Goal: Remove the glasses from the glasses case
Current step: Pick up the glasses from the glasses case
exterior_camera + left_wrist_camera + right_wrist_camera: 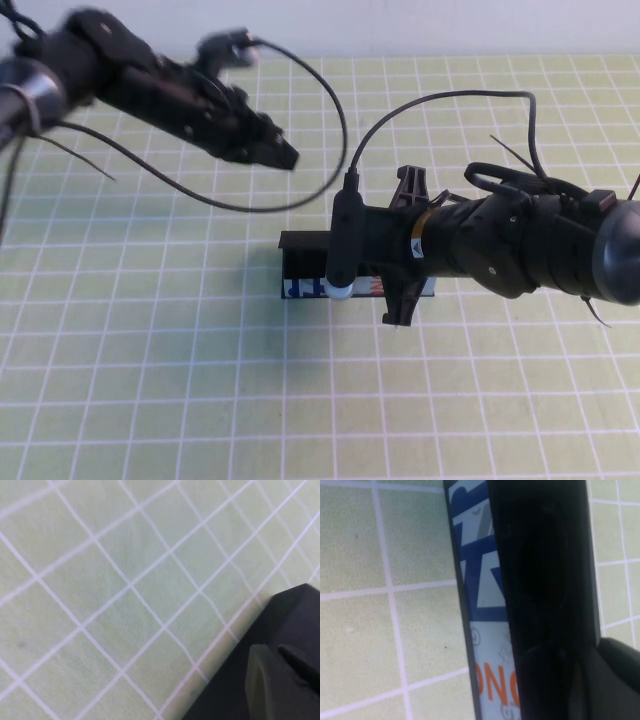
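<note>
The glasses case lies at mid-table, black, with its white front strip of blue and orange print facing the near edge. In the right wrist view its inside is black, and a dark rounded shape there looks like the glasses. My right gripper reaches in from the right and sits low over the case, under its wrist camera. Its dark fingers are at the case's black top. My left gripper hovers above the table behind and left of the case, shut and empty.
A green mat with a white grid covers the table. Black cables loop above the mat behind the case. The left wrist view shows bare mat and part of the black case beside its fingers.
</note>
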